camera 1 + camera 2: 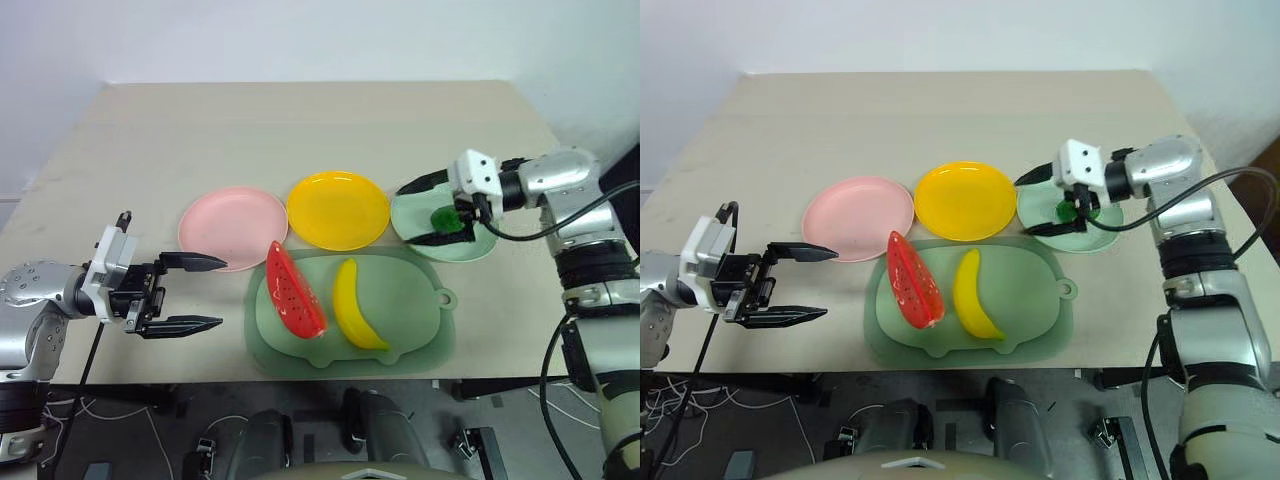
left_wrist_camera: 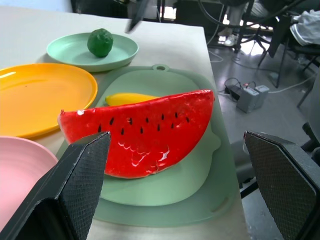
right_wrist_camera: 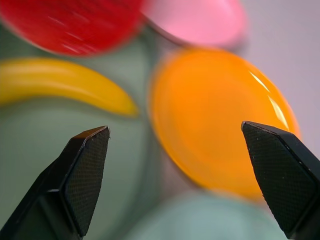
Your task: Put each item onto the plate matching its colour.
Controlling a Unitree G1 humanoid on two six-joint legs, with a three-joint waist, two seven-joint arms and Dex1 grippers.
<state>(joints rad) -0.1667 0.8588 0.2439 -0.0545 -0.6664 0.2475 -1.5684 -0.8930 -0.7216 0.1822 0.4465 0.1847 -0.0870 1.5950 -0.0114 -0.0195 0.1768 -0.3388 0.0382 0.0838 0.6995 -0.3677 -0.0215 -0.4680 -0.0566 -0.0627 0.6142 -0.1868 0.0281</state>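
inspection at the table. the right gripper hangs over the pale mint green plate with its fingers spread wide and nothing between them; the small dark-green fruit sits free on that plate. the left gripper waits over the table's near left part, fingers also wide apart, holding nothing.

the red watermelon wedge and the yellow banana lie side by side on the large pale-green mat, not on any plate. the pink plate and the yellow-orange plate stand bare.

risks, in my judgement: the right fingers hang well above the round fruit, so a careless descent could clip it and roll it off the plate. the wedge rests on its rind edge and looks glossy; a pinch on its sloped faces may slip. wedge and banana lie close together, so a grab at one could shove the other.

count: three plates, three fruits, one mat, two grippers. one fruit placed, two outstanding.
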